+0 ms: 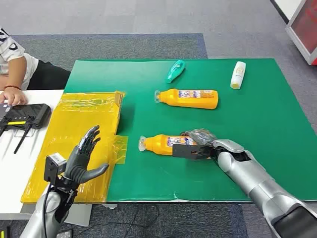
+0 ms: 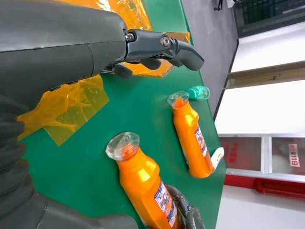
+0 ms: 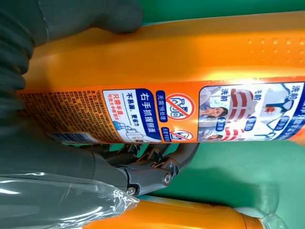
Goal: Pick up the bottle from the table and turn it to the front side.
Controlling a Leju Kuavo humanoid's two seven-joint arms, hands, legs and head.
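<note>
The right hand (image 1: pixel 198 141) hides the near orange bottle's (image 1: pixel 164 143) base.

- Looks like an office or lab set up for robot trials: grey carpet-tile floor (image 1: pixel 149 20) underfoot.
- A flat green mat (image 1: pixel 261 124) covers the worktable, beside a white desk (image 1: pixel 15 163).
- A seated person (image 1: pixel 15 69) rests one hand by a black router (image 1: pixel 26 116).

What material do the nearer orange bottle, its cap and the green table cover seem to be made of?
Nearer orange bottle: likely glossy plastic; light glints on its smooth body, and it carries a printed label. Its cap: clear plastic, since the orange neck shows through. Green table cover: matte, felt-like or rubbery sheet, without reflections; which one is uncertain.
</note>
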